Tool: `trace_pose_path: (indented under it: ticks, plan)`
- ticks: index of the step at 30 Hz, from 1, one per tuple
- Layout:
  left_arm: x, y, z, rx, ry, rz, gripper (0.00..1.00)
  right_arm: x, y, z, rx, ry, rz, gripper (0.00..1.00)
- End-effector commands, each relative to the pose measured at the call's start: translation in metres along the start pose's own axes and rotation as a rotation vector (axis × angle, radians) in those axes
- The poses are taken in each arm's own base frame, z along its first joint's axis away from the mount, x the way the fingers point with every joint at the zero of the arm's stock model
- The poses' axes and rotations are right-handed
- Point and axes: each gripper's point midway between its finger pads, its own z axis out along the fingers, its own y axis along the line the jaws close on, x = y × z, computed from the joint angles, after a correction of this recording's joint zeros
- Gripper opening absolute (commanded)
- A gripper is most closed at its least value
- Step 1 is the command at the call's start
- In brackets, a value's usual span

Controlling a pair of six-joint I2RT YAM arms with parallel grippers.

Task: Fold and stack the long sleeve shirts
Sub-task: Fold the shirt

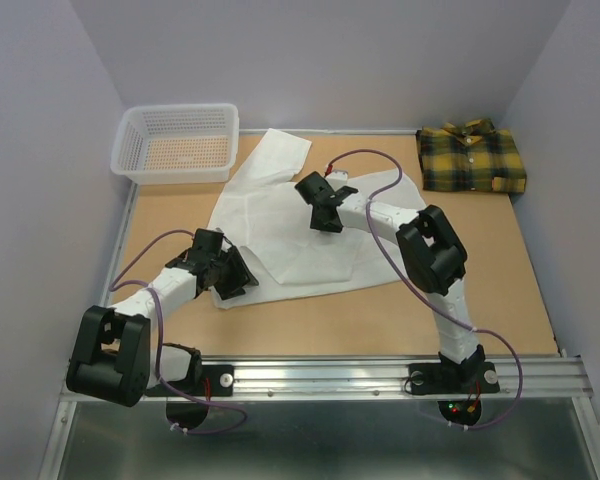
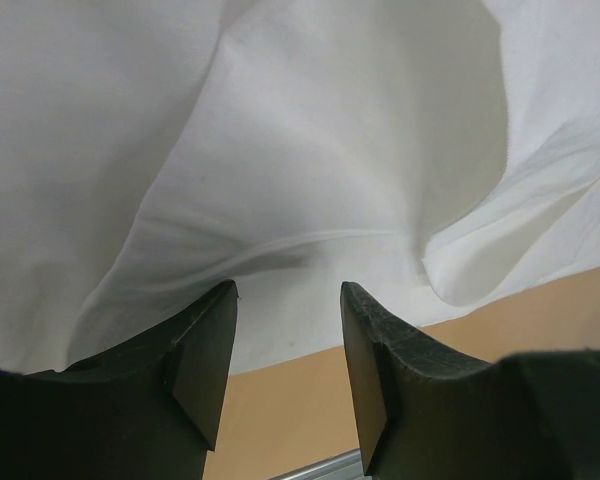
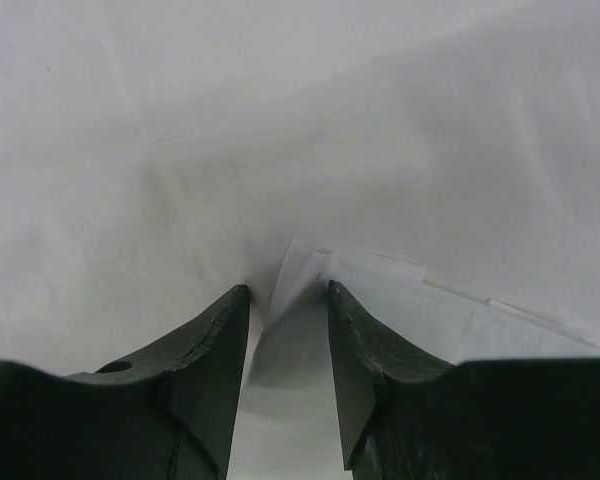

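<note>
Unclenched, the left gripper [image 2: 288, 290] sits at the near edge of the white shirt [image 1: 280, 235]; the right gripper [image 3: 288, 292], jaws apart, straddles a fold.

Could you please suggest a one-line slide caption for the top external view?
Left gripper and right gripper down on the spread white shirt; folded plaid shirt at far right, mesh basket far left.

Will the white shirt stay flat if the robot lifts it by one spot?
Probably not. The white shirt lies in soft folds and wrinkles, so it would likely droop and hang. It looks thin, so it is probably light. If pushed, it would more likely bunch up than slide whole.
</note>
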Motion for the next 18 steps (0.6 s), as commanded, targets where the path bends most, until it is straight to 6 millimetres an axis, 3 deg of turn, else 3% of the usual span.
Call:
trace_pose_path:
  ticks: [1, 4, 5, 9, 12, 18]
  plan:
    - [0.011, 0.013, 0.003, -0.031, 0.026, 0.020, 0.57, -0.022, 0.006, -0.003, 0.017, -0.060, 0.039, 0.42]
    - [0.010, 0.012, 0.003, -0.026, 0.024, 0.022, 0.57, -0.019, 0.003, 0.000, 0.028, -0.054, 0.030, 0.32]
    - [0.011, 0.012, 0.003, -0.027, 0.025, 0.022, 0.57, -0.020, 0.003, -0.002, 0.028, -0.057, 0.030, 0.25]
    - [0.011, 0.012, 0.003, -0.025, 0.025, 0.022, 0.57, -0.041, 0.007, -0.018, 0.007, -0.101, 0.028, 0.10]
    - [0.011, 0.012, 0.003, -0.025, 0.027, 0.020, 0.57, -0.075, 0.015, -0.043, -0.033, -0.171, 0.033, 0.01]
    - [0.012, 0.013, 0.004, -0.027, 0.030, 0.016, 0.57, -0.136, 0.034, -0.097, -0.139, -0.294, 0.023, 0.01]
